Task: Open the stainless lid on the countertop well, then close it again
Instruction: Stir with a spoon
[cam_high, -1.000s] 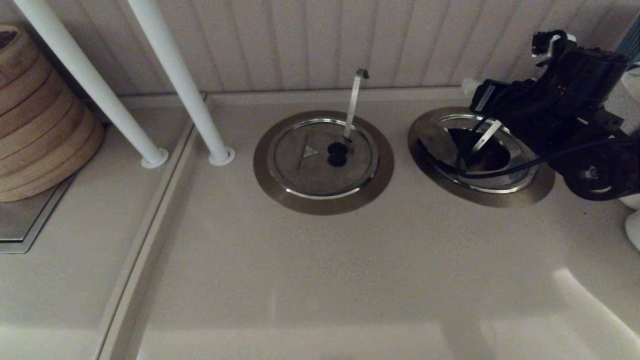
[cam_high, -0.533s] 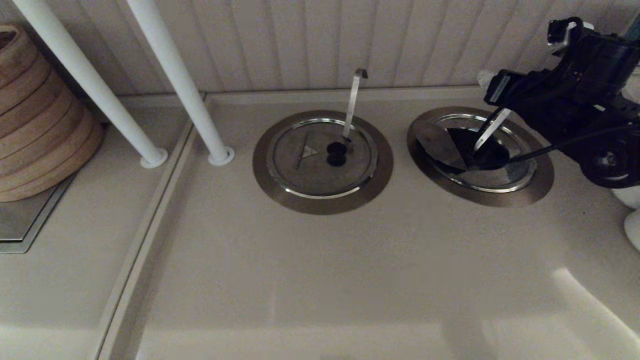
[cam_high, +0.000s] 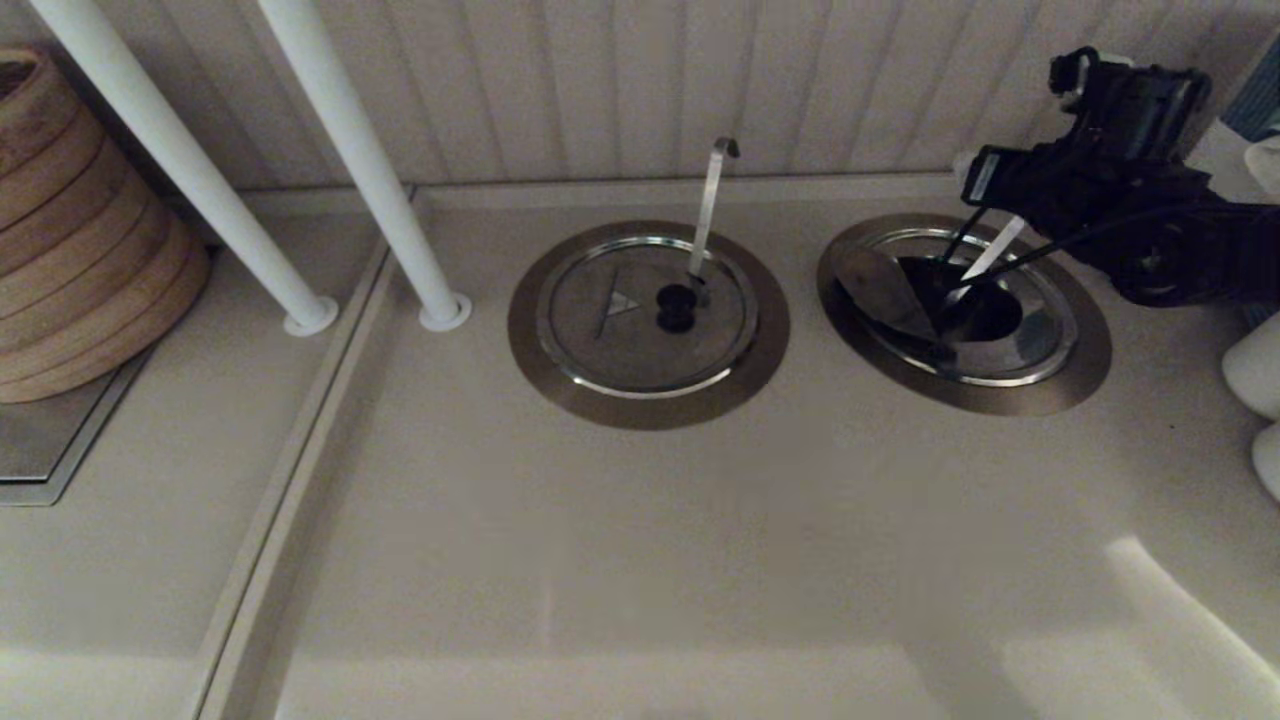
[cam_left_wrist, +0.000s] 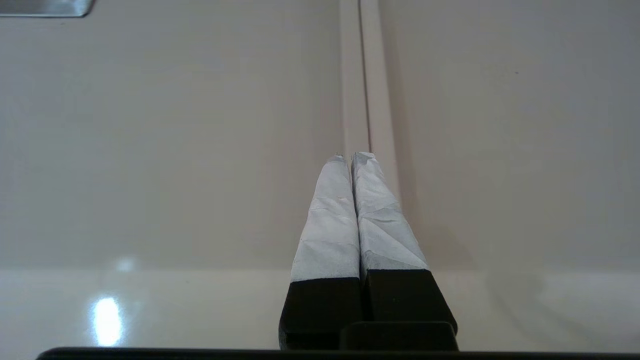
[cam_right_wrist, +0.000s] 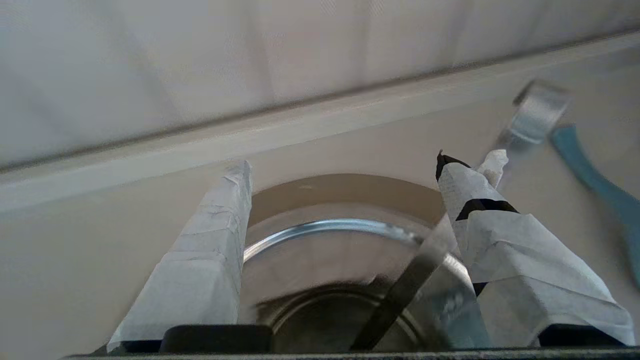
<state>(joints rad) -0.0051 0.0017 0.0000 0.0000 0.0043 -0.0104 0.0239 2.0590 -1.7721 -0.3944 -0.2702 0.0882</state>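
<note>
Lid (cam_high: 885, 290): we are seeing it on the right-hand well (cam_high: 1085, 370), toward the back right of the countertop (cam_high: 640, 560). Its wedge flap is lying turned back over the left part, and the dark opening is showing beside it.
Right claw (cam_right_wrist: 345, 170): we are holding it over the well's back right rim with its fingers spread wide and nothing between them.
Handle (cam_high: 990, 255): this hook-ended strip is rising out of the opening just beside one taped finger (cam_right_wrist: 480, 220). We cannot tell whether they are touching.
Left claw (cam_left_wrist: 352, 156): it is resting closed and empty above bare counter, away from the work.
Step in hand: we are judging that the lid is open, so closing it is what remains.
Doing it well: we are planning to reach the flap without knocking the handle, and to tip the flap over slowly so that it seats flat inside the rim.
Pointing: the flap's narrow end is aiming toward the well's middle and its wide edge toward the left rim.
Long axis: the handle is leaning from the opening up toward the back right wall.
Neighbour: the other lid (cam_high: 645, 315), with its own hooked handle, is lying closed to the left.
</note>
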